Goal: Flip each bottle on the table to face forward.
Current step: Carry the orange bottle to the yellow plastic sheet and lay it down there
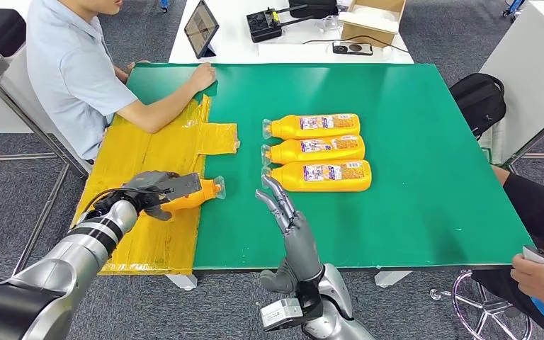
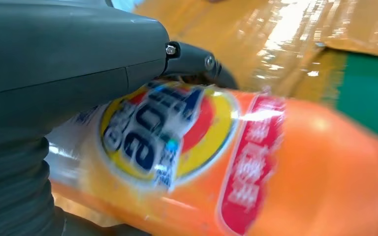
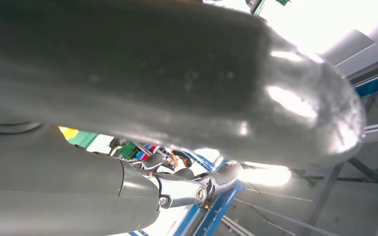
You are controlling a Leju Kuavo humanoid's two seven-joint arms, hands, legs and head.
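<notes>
Fingers (image 1: 157, 185) of left hand (image 1: 161, 191) wrapped round orange bottle (image 1: 197, 195) over yellow sheet (image 1: 152, 152) at counter (image 1: 425, 142) edge, right hand (image 1: 287, 216) open, empty, three bottles (image 1: 316, 151) mid-counter; glossy label looks slippery, grip mid-body, not the neck.

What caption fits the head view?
Left hand lets go of an orange bottle beside three laid bottles; right hand open.

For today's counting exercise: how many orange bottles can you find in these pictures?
4. Three lie side by side on the green table: far bottle, middle bottle, near bottle. The left hand is letting go of the fourth bottle.
</notes>
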